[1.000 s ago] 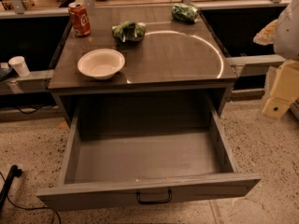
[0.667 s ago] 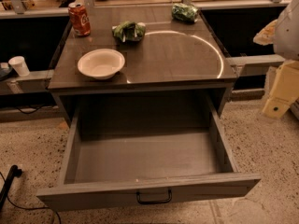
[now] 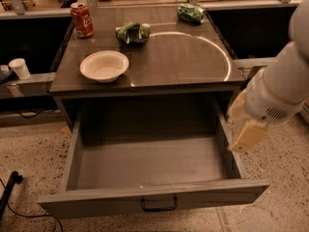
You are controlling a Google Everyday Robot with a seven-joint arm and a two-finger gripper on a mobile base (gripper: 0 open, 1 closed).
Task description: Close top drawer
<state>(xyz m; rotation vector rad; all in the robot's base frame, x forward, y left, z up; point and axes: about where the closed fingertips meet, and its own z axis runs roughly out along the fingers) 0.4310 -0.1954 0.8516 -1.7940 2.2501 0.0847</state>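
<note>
The single camera view looks down from the front on a grey cabinet. The top drawer [image 3: 154, 197] is pulled far out toward the bottom of the frame. Its tall flat front runs across the lower edge, and the small black bar handle [image 3: 159, 205] sits at the centre of that front. The drawer's grey inner floor and both side walls are in plain sight in the middle of the frame.

The gripper [image 3: 244, 127] is at the right middle of the frame, at the end of a bulky white arm [image 3: 285, 81] that comes in from the upper right corner. Its tan end lies over the drawer's right side wall in the picture. I cannot tell whether it touches the wall, but the gripper is partly open. It is well apart from the handle.

Above the drawer, the cabinet top [image 3: 183, 57] fills the upper half of the frame. A white bowl [image 3: 104, 65] stands on its left part, near the front edge. A red soda can [image 3: 82, 20] stands upright at the upper left corner of the top. A crumpled green bag [image 3: 133, 32] lies just right of the can, and a second green bag [image 3: 190, 13] lies at the back right.

At the far left a white paper cup [image 3: 20, 68] stands on a low ledge beside the cabinet. A black cable [image 3: 9, 192] trails over the speckled floor [image 3: 34, 149] at the lower left.
</note>
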